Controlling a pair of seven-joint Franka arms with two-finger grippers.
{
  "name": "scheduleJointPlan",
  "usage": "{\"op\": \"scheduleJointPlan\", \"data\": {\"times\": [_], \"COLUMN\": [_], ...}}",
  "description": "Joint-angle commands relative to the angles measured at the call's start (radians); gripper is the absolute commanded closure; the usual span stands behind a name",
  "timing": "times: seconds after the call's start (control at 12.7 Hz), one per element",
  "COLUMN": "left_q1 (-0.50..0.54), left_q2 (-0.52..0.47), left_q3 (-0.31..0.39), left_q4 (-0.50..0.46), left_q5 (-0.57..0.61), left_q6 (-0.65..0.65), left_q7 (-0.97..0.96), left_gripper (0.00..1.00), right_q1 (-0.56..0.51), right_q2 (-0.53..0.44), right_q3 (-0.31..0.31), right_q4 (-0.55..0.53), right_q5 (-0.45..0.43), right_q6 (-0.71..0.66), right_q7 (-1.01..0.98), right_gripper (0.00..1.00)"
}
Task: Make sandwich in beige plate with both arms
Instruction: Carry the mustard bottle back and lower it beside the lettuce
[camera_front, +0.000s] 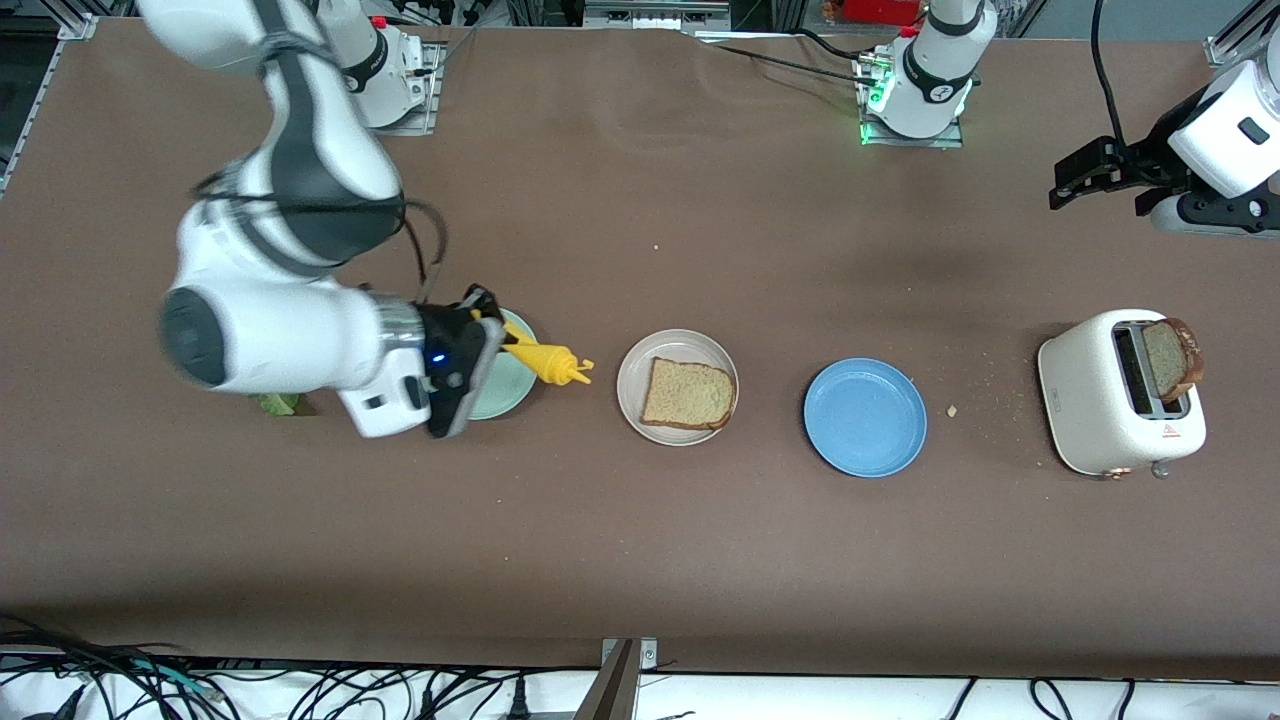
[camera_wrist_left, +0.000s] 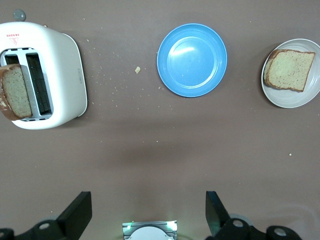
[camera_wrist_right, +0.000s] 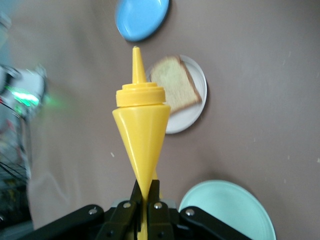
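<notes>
**Right end effector** (camera_front: 497, 335): pinching shut on the narrow tail of a yellow squeeze bottle (camera_front: 550, 362). Hanging over the green plate (camera_front: 510, 390), mid-height in the front view, toward the right arm's end of the tabletop (camera_front: 640, 560). Nozzle pointing at the beige plate (camera_front: 637, 362).

**Left end effector** (camera_front: 1075, 180): standing wide and carrying nothing. Waiting over bare tabletop at the upper edge of the front view, near the left arm's end.

**Beige plate**: sitting at the centre of the front view, between the green plate and the blue plate (camera_front: 865, 417). Carrying one bread slice (camera_front: 688, 394), bare on top.

**Second bread slice** (camera_front: 1172, 358): leaning out of a slot of the white toaster (camera_front: 1090, 400), toward the left arm's end.

**Lettuce** (camera_front: 280, 403): peeking out from under the right arm, only an edge showing.

**Hazards, as judged:**
- Gripping only the thin tail risks the bottle swivelling or slipping once tipped or squeezed.
- Tipping too soon risks dribbling sauce onto the tabletop or the green plate, short of the bread.
- Dipping too low over the plate risks dragging the nozzle across the slice and pushing it off centre.
- Swinging the bulky forearm low risks sweeping the hidden lettuce away.
- Tugging the tilted toaster slice risks tearing it or rocking the toaster.
</notes>
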Motion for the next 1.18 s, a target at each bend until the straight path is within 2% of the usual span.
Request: {"op": "scheduleJointPlan", "data": {"times": [0.0,0.24,0.39,0.63,0.71,1.1], "left_q1": [0.003,0.002,0.003,0.003,0.003,0.003], "left_q2": [0.002,0.002,0.002,0.002,0.002,0.002], "left_q3": [-0.004,-0.004,-0.004,-0.004,-0.004,-0.004], "left_q4": [0.014,0.014,0.014,0.014,0.014,0.014], "left_q5": [0.015,0.015,0.015,0.015,0.015,0.015], "left_q6": [-0.003,-0.003,-0.003,-0.003,-0.003,-0.003], "left_q7": [-0.005,-0.005,-0.005,-0.005,-0.005,-0.005], "left_gripper": [0.0,0.0,0.0,0.0,0.0,0.0], "right_q1": [-0.111,-0.217,-0.269,-0.366,-0.395,-0.499], "right_q2": [-0.011,0.037,0.057,0.142,0.171,0.313], "right_q3": [0.02,0.018,0.018,0.018,0.018,0.016], "right_q4": [-0.012,-0.02,-0.032,-0.051,-0.049,-0.058], "right_q5": [0.175,0.357,0.42,0.542,0.567,0.567], "right_q6": [-0.02,-0.063,-0.119,-0.214,-0.253,-0.405], "right_q7": [-0.08,-0.297,-0.411,-0.667,-0.728,-1.116], "right_gripper": [0.99,0.99,0.99,0.99,0.99,0.99]}}
